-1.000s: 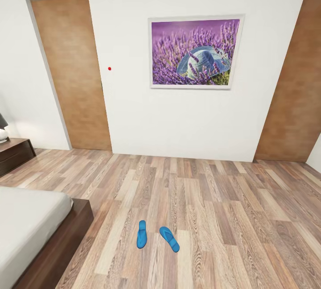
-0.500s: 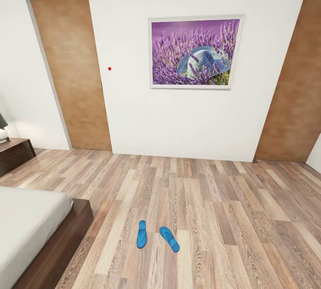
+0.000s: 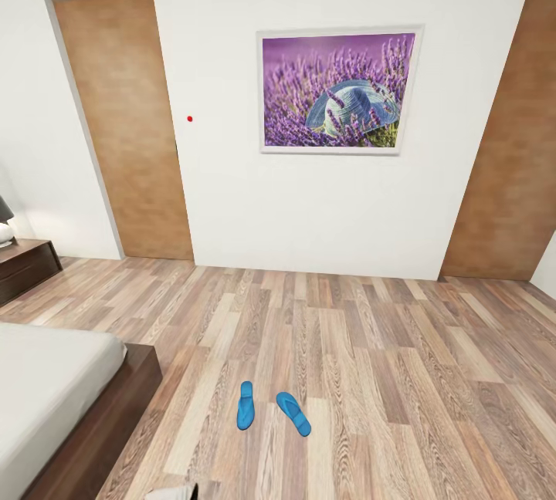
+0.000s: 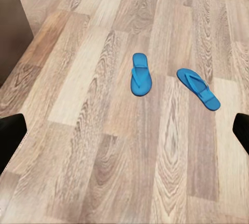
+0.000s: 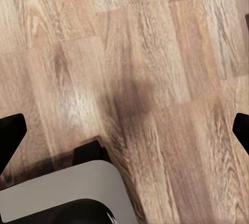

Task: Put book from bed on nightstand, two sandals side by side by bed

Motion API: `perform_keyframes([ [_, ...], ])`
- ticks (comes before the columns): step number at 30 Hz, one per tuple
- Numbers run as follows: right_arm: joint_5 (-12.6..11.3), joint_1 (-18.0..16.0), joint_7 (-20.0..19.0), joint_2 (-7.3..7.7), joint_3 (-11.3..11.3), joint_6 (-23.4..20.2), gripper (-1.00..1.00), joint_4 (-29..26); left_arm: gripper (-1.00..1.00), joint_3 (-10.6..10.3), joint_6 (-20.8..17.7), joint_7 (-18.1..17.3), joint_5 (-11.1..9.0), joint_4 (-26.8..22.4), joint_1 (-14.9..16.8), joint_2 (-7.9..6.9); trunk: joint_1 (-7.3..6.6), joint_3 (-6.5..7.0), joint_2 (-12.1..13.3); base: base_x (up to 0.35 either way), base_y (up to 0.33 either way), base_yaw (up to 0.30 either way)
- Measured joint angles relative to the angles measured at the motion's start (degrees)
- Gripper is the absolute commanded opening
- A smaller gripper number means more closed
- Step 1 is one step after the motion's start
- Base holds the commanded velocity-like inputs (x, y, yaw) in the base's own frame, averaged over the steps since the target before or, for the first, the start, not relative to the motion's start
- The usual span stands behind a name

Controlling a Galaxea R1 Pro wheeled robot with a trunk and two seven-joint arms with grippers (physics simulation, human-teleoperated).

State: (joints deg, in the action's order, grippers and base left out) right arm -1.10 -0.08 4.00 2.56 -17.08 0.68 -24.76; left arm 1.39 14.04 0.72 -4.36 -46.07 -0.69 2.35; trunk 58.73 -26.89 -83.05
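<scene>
Two sandals [image 3: 274,409] lie on the plank floor [image 3: 401,376], a little way out from the foot corner of the bed [image 3: 54,400]. The left-hand sandal [image 4: 140,74] lies with its long axis roughly straight away from the robot. The right-hand sandal [image 4: 198,88] is skewed, its far end angled in toward its mate. They are near each other but apart, not parallel. The left claw [image 4: 124,133] looks down at both: fingertips dark at either edge of the wrist view, spread wide, nothing between them. Both sandals sit ahead of it, the straight one closer to its line. The right claw [image 5: 124,130] is likewise spread wide and empty, over bare floor beside the robot's grey base [image 5: 62,193]. Judgement: left arm is the nearer; pair still needs carrying bedside. Nightstand [image 3: 23,265] at far left; book not sighted.
</scene>
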Motion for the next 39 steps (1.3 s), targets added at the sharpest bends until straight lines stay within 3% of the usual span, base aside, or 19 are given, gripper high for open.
perform_keyframes([
  [23, 0.07, 0.00, -0.02, 0.01, -0.27, 0.04, 1.00, -0.09, 1.00, 1.90, 1.18, 0.13, -0.05, 0.26, 0.00, -0.11, 0.00, 0.00, 0.00, 0.000, 0.000, 0.003],
  [39, 0.07, 0.00, -0.01, 0.00, -0.27, 0.04, 1.00, -0.09, 1.00, 1.92, 1.26, 0.04, -0.02, 0.24, 0.00, -0.09, 0.00, 0.03, 0.00, 0.000, 0.000, 0.262],
])
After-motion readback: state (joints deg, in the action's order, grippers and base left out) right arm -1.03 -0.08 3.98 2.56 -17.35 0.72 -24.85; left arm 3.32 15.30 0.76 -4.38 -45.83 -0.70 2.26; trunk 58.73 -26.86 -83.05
